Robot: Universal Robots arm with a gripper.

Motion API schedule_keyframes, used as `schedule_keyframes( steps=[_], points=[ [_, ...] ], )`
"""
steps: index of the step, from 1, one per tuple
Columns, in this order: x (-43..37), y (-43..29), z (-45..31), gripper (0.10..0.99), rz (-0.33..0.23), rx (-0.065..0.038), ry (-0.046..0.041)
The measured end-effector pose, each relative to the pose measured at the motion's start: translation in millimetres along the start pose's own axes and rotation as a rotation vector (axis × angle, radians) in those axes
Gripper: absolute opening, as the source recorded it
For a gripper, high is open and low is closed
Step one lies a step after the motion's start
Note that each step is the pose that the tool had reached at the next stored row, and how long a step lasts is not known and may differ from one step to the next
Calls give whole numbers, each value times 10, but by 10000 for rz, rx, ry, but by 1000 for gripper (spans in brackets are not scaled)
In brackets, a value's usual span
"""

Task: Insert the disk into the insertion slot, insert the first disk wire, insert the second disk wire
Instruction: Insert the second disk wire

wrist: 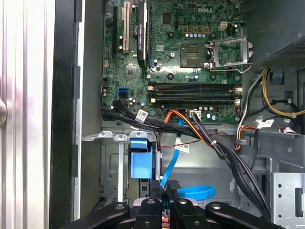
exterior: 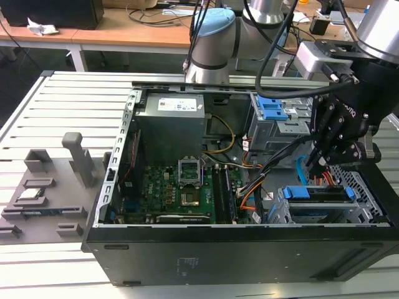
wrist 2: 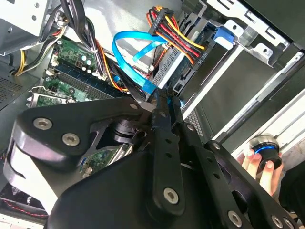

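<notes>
The disk point(exterior: 317, 194), clipped in its blue frame point(exterior: 296, 192), sits inside the insertion slot point(exterior: 365, 187), the perforated silver cage at the exterior view's right. The frame's blue tab point(wrist: 142, 160) is seen in the first wrist view. A plug with red, yellow, black and orange wires point(wrist 2: 183, 45) rests against the disk's end. Just above the cage my black gripper point(exterior: 315, 161) is shut on the second disk wire point(wrist 2: 128, 45), a light-blue flat cable that loops away from the fingertips point(wrist 2: 161, 107). The gripper point(wrist: 167, 185) and the blue cable point(wrist: 198, 192) are also in the first wrist view.
A taller grey cage with blue latches point(exterior: 274, 115), the green motherboard point(exterior: 181, 187) and the power supply box point(exterior: 171, 121) fill the case. Black and orange cable bundles point(wrist: 214, 143) run beside the slot. A person's hand point(wrist 2: 259, 167) holds a round knob. Grey fixtures point(exterior: 37, 193) lie left.
</notes>
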State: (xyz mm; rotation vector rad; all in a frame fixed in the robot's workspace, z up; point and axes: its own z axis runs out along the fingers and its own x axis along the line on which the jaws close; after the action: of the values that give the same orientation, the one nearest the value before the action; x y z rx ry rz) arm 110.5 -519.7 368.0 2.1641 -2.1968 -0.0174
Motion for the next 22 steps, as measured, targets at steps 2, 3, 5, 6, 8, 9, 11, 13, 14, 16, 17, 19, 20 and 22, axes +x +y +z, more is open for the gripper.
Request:
schedule_keyframes(
  steps=[2,3,5,6,8,9,11,13,14,16,17,19,20,22],
  points=[
    [0,0,0,161,0,0,2],
    [0,0,0,161,0,0,3],
    [0,0,0,161,0,0,6],
    [0,0,0,161,0,0,6],
    [5,-1,5,161,2,0,4],
    [9,-4,8,161,1,0,6],
    [19,-10,16,161,1,0,7],
    [32,-28,31,161,0,-1,4],
    [37,-34,34,161,1,0,8],
    [48,-47,45,161,0,0,6],
    [55,-53,56,161,1,0,4],
    [59,-62,68,161,0,0,6],
    [61,-72,85,161,1,0,6],
    [60,-88,102,161,1,0,7]
  ],
)
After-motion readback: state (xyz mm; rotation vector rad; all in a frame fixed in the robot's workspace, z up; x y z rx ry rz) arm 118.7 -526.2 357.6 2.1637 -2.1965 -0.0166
